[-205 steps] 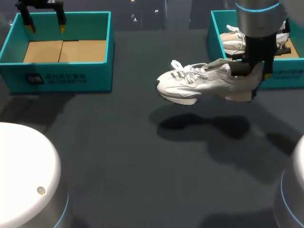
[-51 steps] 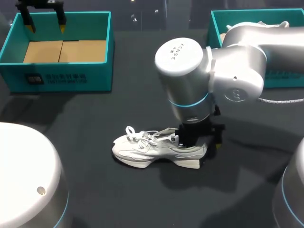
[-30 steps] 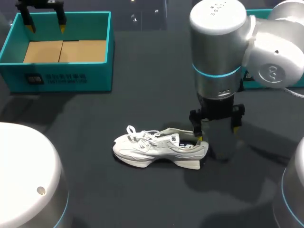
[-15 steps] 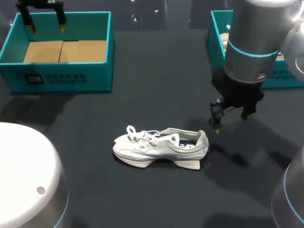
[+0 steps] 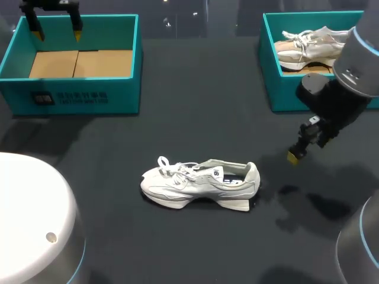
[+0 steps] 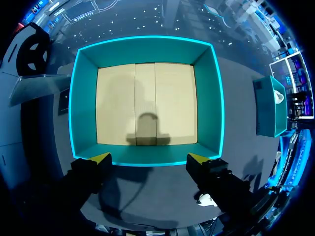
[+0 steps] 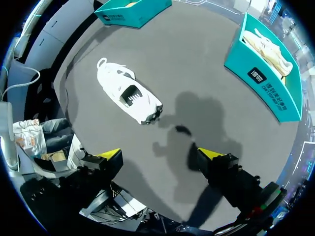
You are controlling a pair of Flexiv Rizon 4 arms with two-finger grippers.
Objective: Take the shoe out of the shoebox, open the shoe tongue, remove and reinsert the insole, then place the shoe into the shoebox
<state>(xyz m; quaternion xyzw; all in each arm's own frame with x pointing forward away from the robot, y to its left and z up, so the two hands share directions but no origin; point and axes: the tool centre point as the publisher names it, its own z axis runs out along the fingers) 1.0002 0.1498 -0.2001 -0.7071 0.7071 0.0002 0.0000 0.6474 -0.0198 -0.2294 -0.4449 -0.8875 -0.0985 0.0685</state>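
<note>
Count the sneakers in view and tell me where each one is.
2. A white sneaker stands on its sole mid-table. A second sneaker lies inside the teal shoebox at the far right. The box's walls may hide more.

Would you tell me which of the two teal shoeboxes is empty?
The left shoebox: its cardboard floor is bare, while the right shoebox holds a shoe.

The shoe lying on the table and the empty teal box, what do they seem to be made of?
The shoe: probably soft synthetic or mesh fabric, matte white and pale grey, with cloth laces and a thick foam-like sole. The teal box: likely cardboard, with matte teal walls and plain brown floor flaps showing seams.
</note>
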